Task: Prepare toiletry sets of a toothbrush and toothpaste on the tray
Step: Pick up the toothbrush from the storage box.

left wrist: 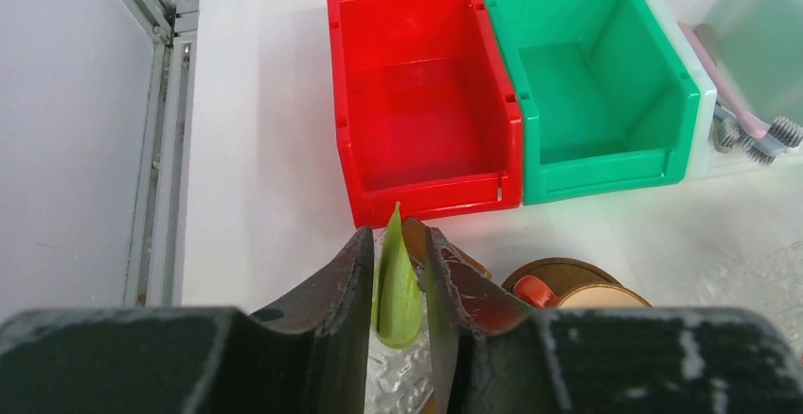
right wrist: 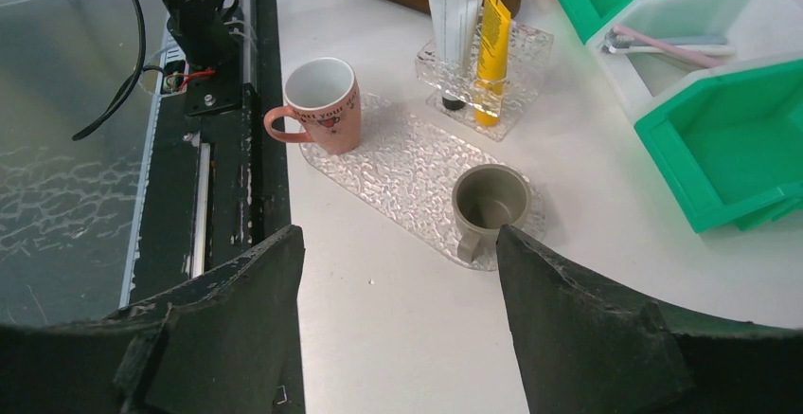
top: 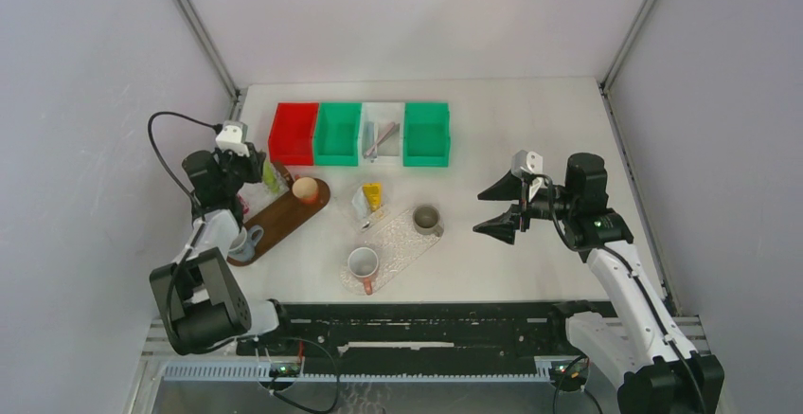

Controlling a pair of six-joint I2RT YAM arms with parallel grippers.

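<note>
A green toothpaste tube (left wrist: 400, 286) stands upright in a clear textured holder (left wrist: 402, 376) at the far end of the brown wooden tray (top: 284, 215). My left gripper (left wrist: 398, 243) straddles it, jaws slightly open, with a thin gap on the right side. Another clear holder (right wrist: 516, 63) on the table holds a white tube (right wrist: 455, 16) and a yellow tube (right wrist: 492, 49). Pink and pale toothbrushes (right wrist: 663, 46) lie in the clear bin (top: 382, 135). My right gripper (right wrist: 398, 262) hovers wide open and empty over the table, right of the clear tray (right wrist: 398, 168).
A pink mug (right wrist: 320, 106) and a grey mug (right wrist: 488, 201) stand on the clear tray. On the wooden tray are a bluish mug (top: 244, 242) and a round tan item (top: 305, 189). A red bin (left wrist: 421, 92) and two green bins (top: 338, 134) (top: 426, 134) line the back.
</note>
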